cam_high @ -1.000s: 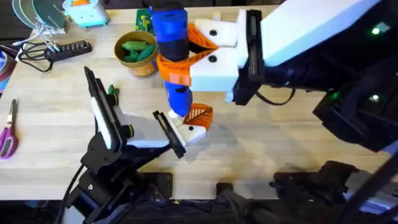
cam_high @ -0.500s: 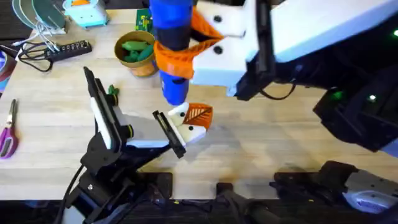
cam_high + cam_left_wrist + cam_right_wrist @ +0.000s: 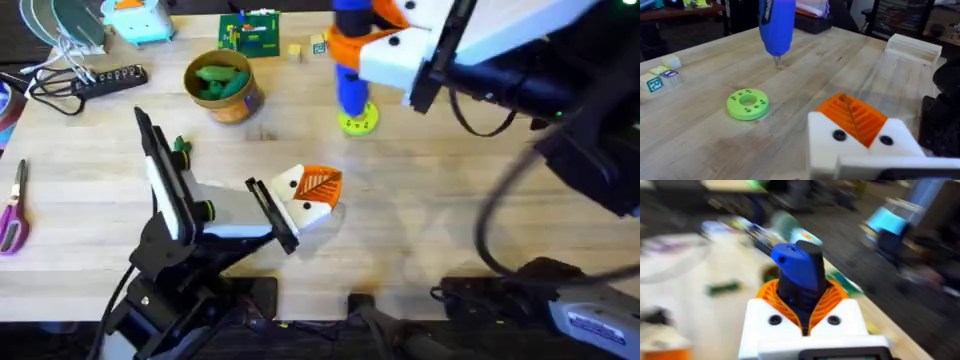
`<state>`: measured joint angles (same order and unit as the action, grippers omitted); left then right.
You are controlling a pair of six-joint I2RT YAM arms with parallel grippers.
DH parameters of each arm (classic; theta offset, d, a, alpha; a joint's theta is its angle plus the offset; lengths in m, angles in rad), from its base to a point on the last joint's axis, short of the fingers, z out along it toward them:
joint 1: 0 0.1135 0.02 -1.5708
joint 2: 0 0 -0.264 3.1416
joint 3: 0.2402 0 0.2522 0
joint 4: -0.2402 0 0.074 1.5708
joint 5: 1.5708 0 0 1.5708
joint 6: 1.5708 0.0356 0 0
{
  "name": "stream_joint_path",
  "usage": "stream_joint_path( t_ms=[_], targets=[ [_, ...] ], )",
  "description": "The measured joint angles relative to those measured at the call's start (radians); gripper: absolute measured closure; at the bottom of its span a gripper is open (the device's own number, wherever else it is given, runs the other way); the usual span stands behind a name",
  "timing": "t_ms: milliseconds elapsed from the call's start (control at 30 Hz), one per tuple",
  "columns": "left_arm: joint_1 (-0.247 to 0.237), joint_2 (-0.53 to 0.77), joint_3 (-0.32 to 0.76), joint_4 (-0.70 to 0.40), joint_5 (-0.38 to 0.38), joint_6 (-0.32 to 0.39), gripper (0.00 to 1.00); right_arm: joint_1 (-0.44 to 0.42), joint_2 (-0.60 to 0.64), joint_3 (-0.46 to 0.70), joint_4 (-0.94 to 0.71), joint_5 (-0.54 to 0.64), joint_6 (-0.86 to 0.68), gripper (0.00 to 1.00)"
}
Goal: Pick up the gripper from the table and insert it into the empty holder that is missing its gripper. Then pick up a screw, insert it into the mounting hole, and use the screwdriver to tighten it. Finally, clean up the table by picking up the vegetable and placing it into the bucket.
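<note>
Right gripper (image 3: 350,45): white fingers with orange ribbed pads (image 3: 771,296) clamped around the screwdriver; raised above the far middle of the table.
Screwdriver (image 3: 350,60): fat blue cylinder, held upright, narrow dark tip pointing down; in the left wrist view the tip (image 3: 776,61) hangs just clear of the wood, beside and beyond the yellow-green ring disc.
Left gripper (image 3: 305,197): low over the table near its middle, white finger blocks forward; whether its fingers are parted or closed cannot be told.
Holder (image 3: 860,145): white angular finger block of the left claw, one dark screw head on its face.
Gripper pad (image 3: 855,116): orange ribbed wedge seated on the holder, standing up from its top.
Ring disc (image 3: 747,104): flat yellow-green ring with small holes, lying on the table below the screwdriver.
Bucket (image 3: 222,85): tan-rimmed round tub at the far left-centre, light green pod pieces inside.
Vegetable (image 3: 181,147): small dark green piece on the table, near the bucket and close beside the left arm's black link.
Table (image 3: 430,230): pale wooden plank top.
Scissors (image 3: 14,215): purple-handled, at the left edge.
Power strip (image 3: 105,80): black, far left.
</note>
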<state>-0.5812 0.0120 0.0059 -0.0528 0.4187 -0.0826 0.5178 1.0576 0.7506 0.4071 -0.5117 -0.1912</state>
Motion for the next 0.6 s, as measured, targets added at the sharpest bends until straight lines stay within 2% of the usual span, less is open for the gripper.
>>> stream_joint_path(
  t_ms=[167, 367, 467, 600],
  targets=[
    [0.000, 0.000, 0.000, 0.000, 0.000, 0.000, 0.995, -0.124, 0.069, 0.000, -0.116, 0.256, -0.336, 0.978],
    [0.000, 0.000, 0.000, 0.000, 0.000, 0.000, 0.995, -0.174, 0.233, 0.000, -0.113, 0.634, -0.762, 0.978],
    [0.000, 0.000, 0.000, 0.000, 0.000, 0.000, 0.995, -0.188, 0.359, 0.000, -0.116, 0.765, -0.941, 0.978],
    [0.000, 0.000, 0.000, 0.000, 0.000, 0.000, 0.995, -0.191, 0.516, 0.000, -0.117, 0.849, -1.086, 0.978]
  ],
)
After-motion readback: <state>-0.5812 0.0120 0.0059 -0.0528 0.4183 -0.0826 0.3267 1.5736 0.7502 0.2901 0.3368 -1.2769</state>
